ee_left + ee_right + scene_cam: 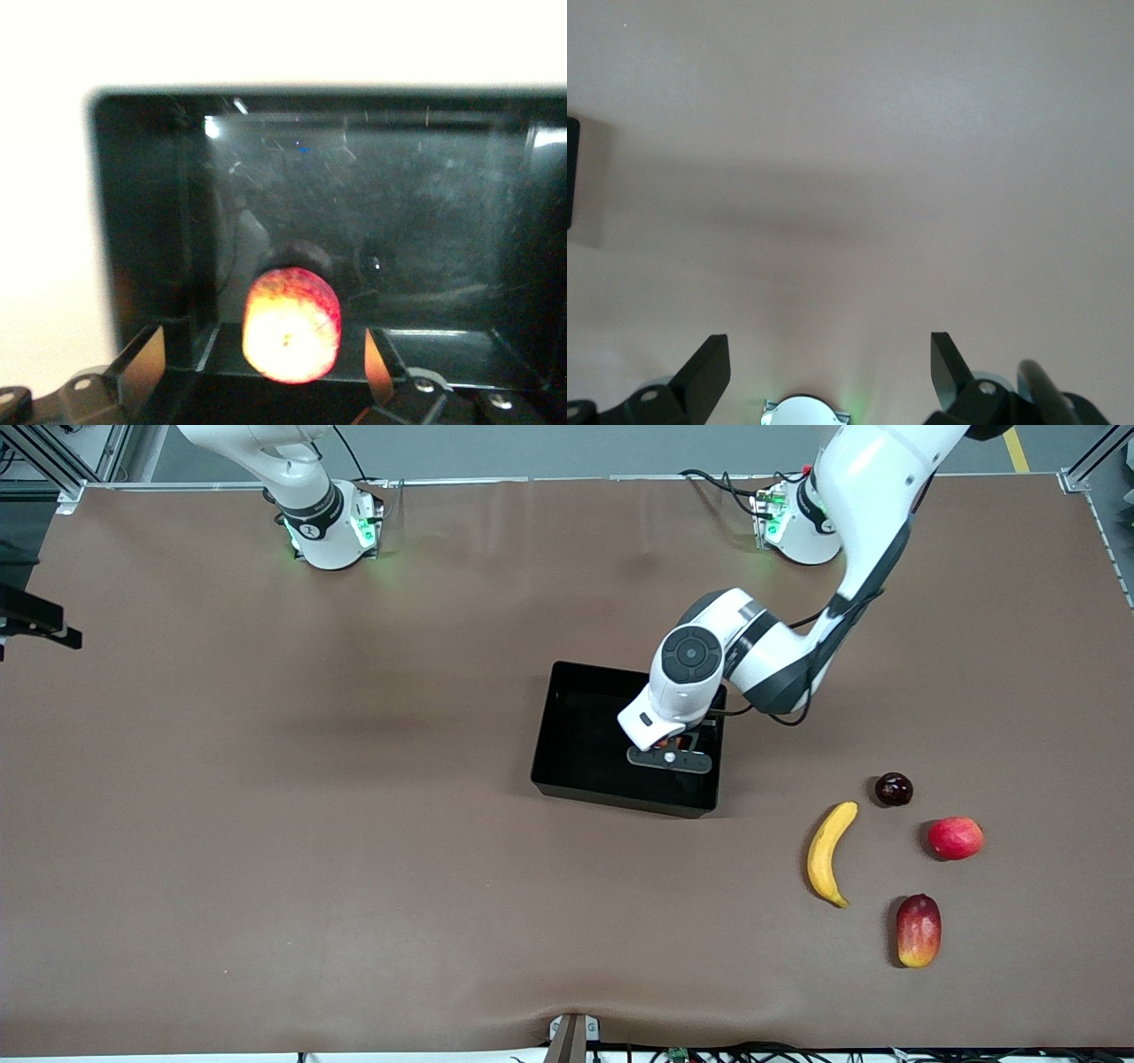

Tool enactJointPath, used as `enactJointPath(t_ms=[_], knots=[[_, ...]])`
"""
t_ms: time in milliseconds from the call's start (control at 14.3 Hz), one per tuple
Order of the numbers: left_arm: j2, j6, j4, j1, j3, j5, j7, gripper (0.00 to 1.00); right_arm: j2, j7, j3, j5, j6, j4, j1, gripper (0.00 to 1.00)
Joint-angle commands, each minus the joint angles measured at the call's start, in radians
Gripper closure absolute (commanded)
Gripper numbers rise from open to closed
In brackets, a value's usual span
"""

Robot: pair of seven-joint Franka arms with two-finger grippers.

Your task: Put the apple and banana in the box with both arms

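Brown surface (354, 824) carries a black box (576, 726) near its middle. Over the box hangs the left pincer (266, 359), its fingers (142, 363) spread wide, and the apple (291, 325) sits between them without touching either; whether it rests on the box floor is unclear. Well apart from the box, toward the left arm's end, lies the banana (828, 853). Near the banana sit a dark round fruit (893, 789), a pinkish-red fruit (955, 838) and a mango (919, 930). Away from the box, over bare surface, the right pincer (831, 372) waits, spread wide.

No readable text, labels or numbers anywhere.
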Motion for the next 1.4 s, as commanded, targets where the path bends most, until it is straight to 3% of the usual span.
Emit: enactJointPath(t_ms=[0, 70, 350, 630, 979, 1329], knots=[[-0.017, -0.178, 0.193, 0.022, 0.008, 0.008, -0.005, 0.00, -0.161, -0.001, 0.037, -0.030, 0.076, -0.219, -0.044, 0.00], [-0.013, -0.193, 0.231, 0.067, 0.008, 0.007, 0.004, 0.00, -0.157, -0.001, 0.038, -0.035, 0.088, -0.214, -0.044, 0.00], [0.030, -0.180, 0.242, 0.249, 0.008, 0.007, 0.273, 0.00, -0.149, -0.001, 0.040, -0.055, 0.111, -0.159, -0.035, 0.00], [0.105, -0.077, 0.242, 0.366, 0.011, 0.016, 0.496, 0.00, -0.137, 0.000, 0.041, -0.056, 0.117, -0.132, -0.032, 0.00], [0.217, 0.085, 0.236, 0.420, 0.035, 0.050, 0.716, 0.00, -0.137, 0.000, 0.043, -0.055, 0.114, -0.121, -0.012, 0.00], [0.289, 0.162, 0.192, 0.420, 0.040, 0.117, 0.714, 0.00, -0.137, 0.000, 0.043, -0.058, 0.117, -0.119, 0.009, 0.00]])
